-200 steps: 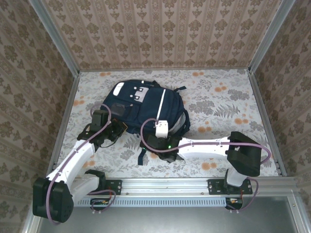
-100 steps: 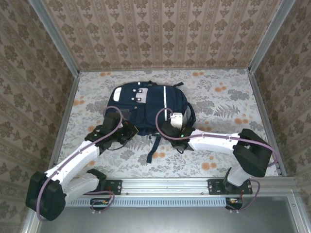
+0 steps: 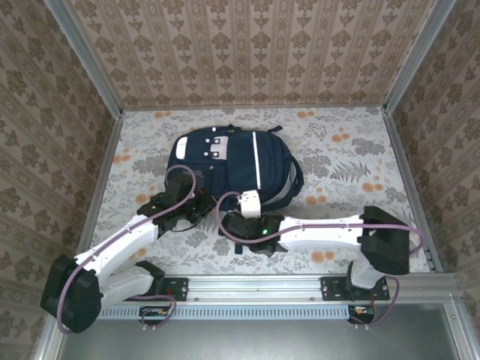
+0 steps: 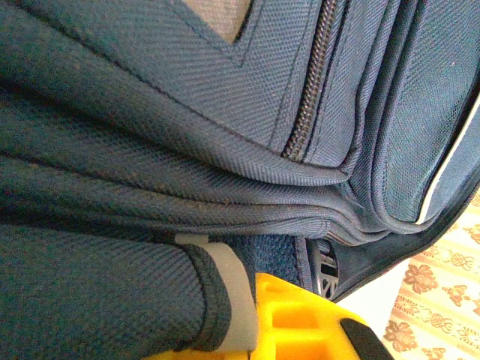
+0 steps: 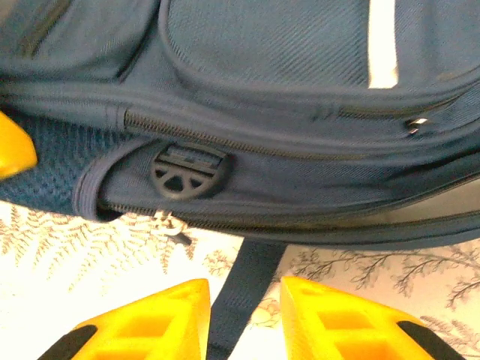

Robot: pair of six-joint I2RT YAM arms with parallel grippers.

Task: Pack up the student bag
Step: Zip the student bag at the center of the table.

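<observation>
The student bag point(image 3: 232, 161), navy with a thin white stripe and white top patches, lies flat in the middle of the table. My left gripper point(image 3: 196, 207) is at the bag's near left corner. In the left wrist view it point(image 4: 240, 330) is shut on a fold of the bag's navy fabric with a grey-trimmed edge point(image 4: 225, 281). My right gripper point(image 3: 238, 225) sits just below the bag's near edge. Its yellow fingers point(image 5: 244, 291) stand open on either side of a dark strap point(image 5: 251, 270) that lies on the table, not touching it. A round plastic buckle point(image 5: 187, 171) shows above them.
The floral tablecloth point(image 3: 352, 161) has free room right of the bag and along the back point(image 3: 300, 120). Patterned walls with metal posts point(image 3: 397, 90) close in three sides. A metal rail point(image 3: 255, 285) runs along the near edge by the arm bases.
The bag has swung from tilted to nearly square and shifted right with my left gripper. My right gripper went up to the bag's right side, then came back below it, with its jaws a little wider.
</observation>
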